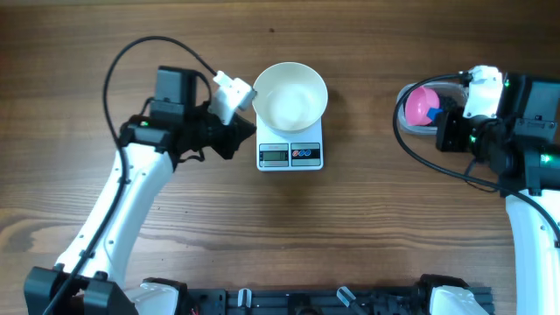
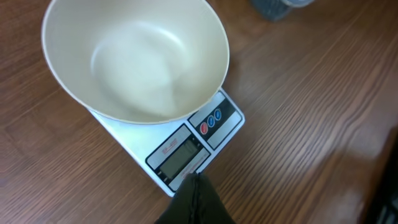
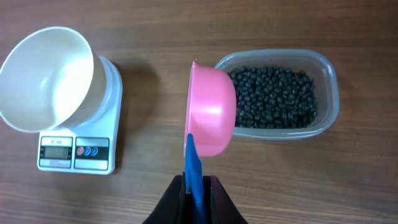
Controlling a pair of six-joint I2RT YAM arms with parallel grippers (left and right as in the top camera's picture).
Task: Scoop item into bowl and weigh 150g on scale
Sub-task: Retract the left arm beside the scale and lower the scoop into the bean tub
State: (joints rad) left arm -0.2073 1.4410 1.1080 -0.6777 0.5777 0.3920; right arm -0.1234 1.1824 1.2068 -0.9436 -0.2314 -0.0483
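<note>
Round plain white bowl [image 1: 290, 96] sits empty on the small white rectangular digital scale [image 1: 290, 155], mid-counter [image 1: 367, 227]. Left end effector [image 2: 196, 186] is clenched on nothing, tip just beside the scale's display end. Right end effector [image 3: 194, 183] is clamped on the blue handle [image 3: 193, 158] of the pink plastic scoop [image 3: 211, 115], which is tipped on its side above the left part of the clear rectangular plastic tub [image 3: 326, 81]. The small round black beans [image 3: 273, 96] lie in the tub.

bowl [image 1: 290, 94]: wht, empty, upright on scale [image 1: 290, 155] | item [image 3: 273, 96]: blk heap in clr tub [image 3: 331, 93]
</note>
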